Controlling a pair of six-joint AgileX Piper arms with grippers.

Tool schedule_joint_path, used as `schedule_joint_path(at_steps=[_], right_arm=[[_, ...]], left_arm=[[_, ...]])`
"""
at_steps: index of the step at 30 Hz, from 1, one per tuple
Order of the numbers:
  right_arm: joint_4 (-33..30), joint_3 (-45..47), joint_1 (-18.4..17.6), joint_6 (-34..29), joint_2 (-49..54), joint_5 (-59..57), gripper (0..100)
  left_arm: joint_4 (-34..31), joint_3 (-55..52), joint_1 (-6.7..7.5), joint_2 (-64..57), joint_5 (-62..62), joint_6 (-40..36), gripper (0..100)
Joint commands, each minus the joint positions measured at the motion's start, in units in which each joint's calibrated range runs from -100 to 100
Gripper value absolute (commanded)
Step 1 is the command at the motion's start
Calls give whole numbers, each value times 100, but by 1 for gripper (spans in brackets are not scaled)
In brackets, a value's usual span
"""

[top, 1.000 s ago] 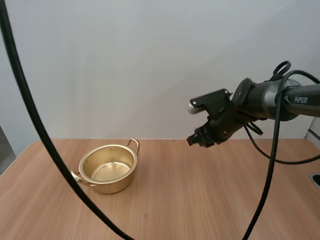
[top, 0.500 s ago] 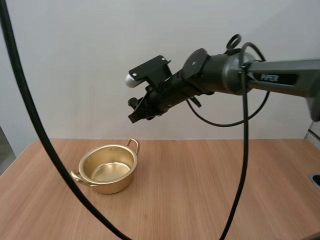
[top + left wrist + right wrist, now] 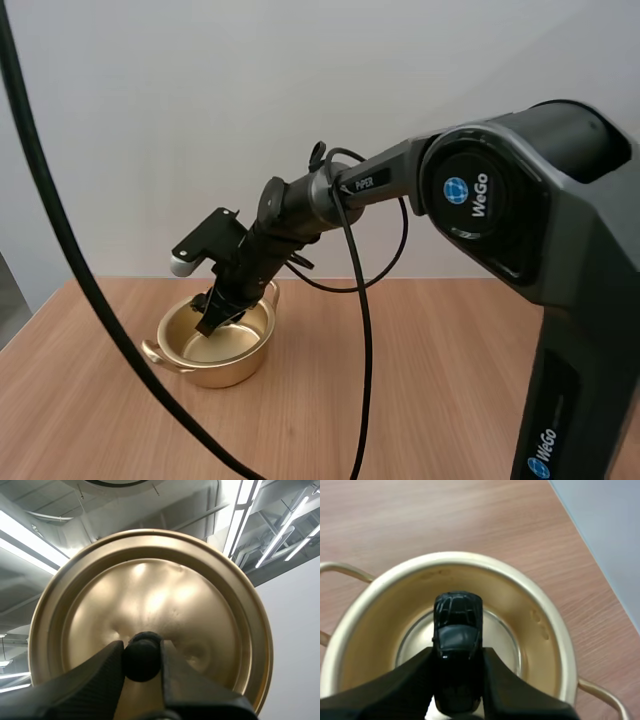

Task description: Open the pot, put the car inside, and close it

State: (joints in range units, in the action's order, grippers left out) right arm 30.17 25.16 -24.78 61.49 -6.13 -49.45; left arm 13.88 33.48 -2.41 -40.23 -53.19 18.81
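Note:
The golden pot (image 3: 172, 345) stands open on the wooden table at the left. My right gripper (image 3: 214, 318) reaches down into its mouth, shut on a small black toy car (image 3: 457, 630). In the right wrist view the car hangs nose-out above the pot's shiny bottom (image 3: 505, 640), inside the rim (image 3: 540, 610). The left wrist view has my left gripper (image 3: 141, 657) shut on the black knob (image 3: 142, 656) of the golden lid (image 3: 190, 600), whose top face is turned to the camera and lifted against the ceiling.
The pot has two loop handles (image 3: 266, 286), one at the back right and one at the front left. Bare wooden table (image 3: 430, 380) spreads to the right of the pot and in front of it.
My right arm has swung from the right side leftward, rising first, then dropping down to the pot. Its gripper now sits in the pot's mouth.

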Motion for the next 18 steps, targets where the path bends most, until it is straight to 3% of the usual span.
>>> schedule_joint_path(at_steps=[1, 15, 16, 17, 18], right_arm=[[-70, -3, 4, 4, -219, -4, 0], [-127, -3, 4, 4, -666, 103, 0], [-127, -3, 4, 4, -666, 62, 4], [-127, -3, 4, 4, -666, 66, 16], [-108, -3, 4, 4, -666, 66, 34]], left_arm=[[-10, 0, -6, 16, 3, -3, 0], [-84, 0, -6, 26, 3, -3, 0], [-86, 0, -6, 26, -14, -3, 0], [-86, 0, -6, 26, -14, -3, 0], [-86, 0, -6, 26, -14, -3, 0]])
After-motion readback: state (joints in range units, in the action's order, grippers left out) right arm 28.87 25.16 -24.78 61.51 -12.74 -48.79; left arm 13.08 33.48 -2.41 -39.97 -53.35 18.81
